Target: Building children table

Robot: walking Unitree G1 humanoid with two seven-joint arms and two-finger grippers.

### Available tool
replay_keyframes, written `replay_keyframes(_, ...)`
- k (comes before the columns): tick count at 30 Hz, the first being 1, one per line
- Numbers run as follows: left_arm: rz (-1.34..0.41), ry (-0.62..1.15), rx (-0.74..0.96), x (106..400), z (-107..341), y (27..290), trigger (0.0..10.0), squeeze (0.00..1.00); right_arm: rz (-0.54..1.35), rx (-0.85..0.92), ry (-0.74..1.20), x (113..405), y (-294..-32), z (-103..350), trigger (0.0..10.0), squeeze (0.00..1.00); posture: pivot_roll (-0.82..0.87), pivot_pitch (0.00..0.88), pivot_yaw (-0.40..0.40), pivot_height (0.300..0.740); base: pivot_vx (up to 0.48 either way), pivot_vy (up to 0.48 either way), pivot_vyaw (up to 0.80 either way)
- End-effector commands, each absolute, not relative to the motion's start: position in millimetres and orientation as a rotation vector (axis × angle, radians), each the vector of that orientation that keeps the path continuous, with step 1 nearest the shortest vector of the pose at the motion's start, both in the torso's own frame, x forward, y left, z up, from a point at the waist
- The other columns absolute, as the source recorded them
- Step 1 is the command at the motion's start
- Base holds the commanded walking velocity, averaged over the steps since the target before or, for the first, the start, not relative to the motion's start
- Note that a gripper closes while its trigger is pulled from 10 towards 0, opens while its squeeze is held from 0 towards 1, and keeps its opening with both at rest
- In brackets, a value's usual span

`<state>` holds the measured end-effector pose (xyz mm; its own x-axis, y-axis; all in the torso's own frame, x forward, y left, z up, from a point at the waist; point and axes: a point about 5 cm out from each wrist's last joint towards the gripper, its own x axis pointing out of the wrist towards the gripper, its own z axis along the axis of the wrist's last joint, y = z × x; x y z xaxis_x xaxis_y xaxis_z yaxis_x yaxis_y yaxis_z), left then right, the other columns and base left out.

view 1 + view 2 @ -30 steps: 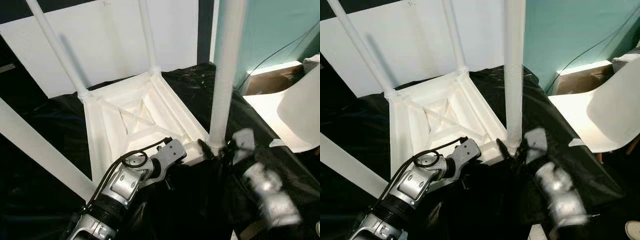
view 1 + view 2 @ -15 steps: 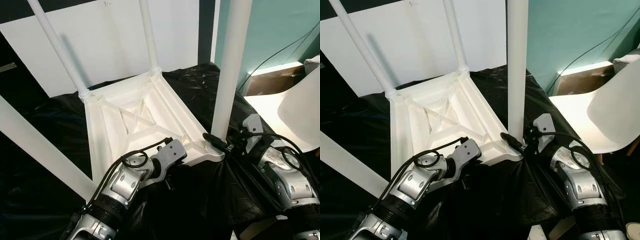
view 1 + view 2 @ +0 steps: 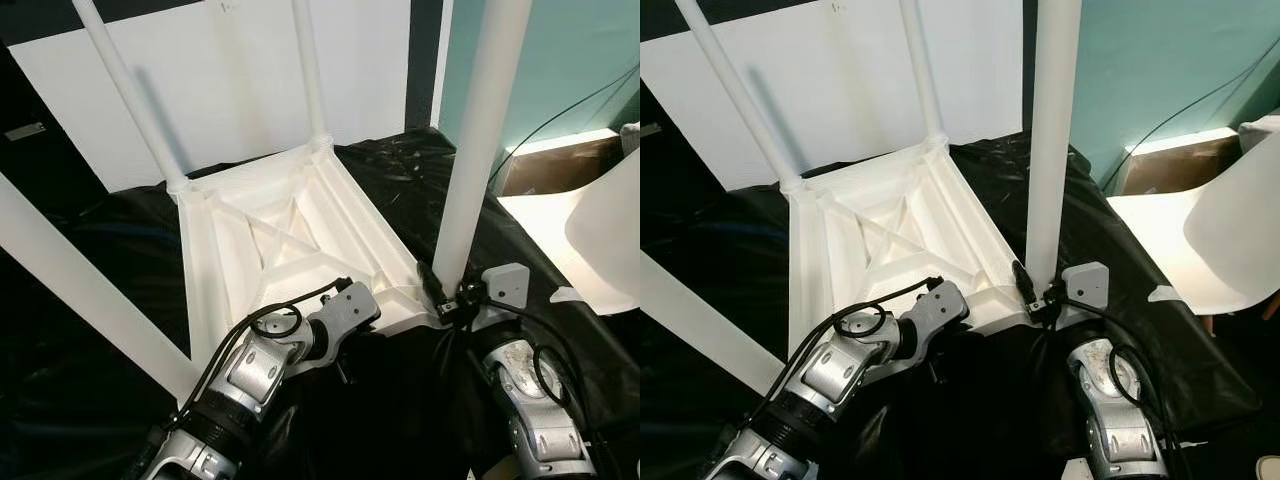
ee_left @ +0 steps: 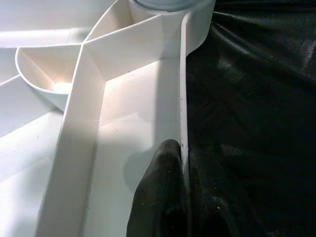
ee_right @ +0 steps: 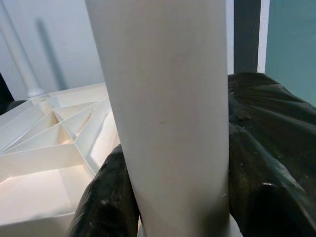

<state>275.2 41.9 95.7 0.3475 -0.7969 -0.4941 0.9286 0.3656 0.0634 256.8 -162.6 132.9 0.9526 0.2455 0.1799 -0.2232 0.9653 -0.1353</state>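
A crinkly, shiny black plastic sheet [image 3: 90,300] is spread out over the surface. Behind it a big flat white board [image 3: 230,80] leans up, with a blue-green wall [image 3: 1140,60] beside it, and a thin black cable [image 3: 1185,100] hangs across that wall. On the right side there is a smooth white plastic chair [image 3: 1210,230], and a brown cardboard box [image 3: 1170,160] sits on the floor just behind the chair.

Bright even indoor light, sharp frames, glare on white plastic, soft leg shadows on wall
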Motion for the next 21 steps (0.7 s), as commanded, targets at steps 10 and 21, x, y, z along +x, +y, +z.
replay_keyframes(10,-1.004,0.560,0.331,273,64,62,10.0,0.00,0.382,-0.087,-0.071,257,-154,110,10.0,0.00,-0.04,0.000,0.078,0.740,0.000,0.000,0.00)
replay_keyframes(21,-1.020,0.569,0.337,270,61,61,10.0,0.00,0.745,-0.221,-0.079,284,-162,133,10.0,0.00,-0.04,0.000,0.088,0.740,0.000,0.000,0.00)
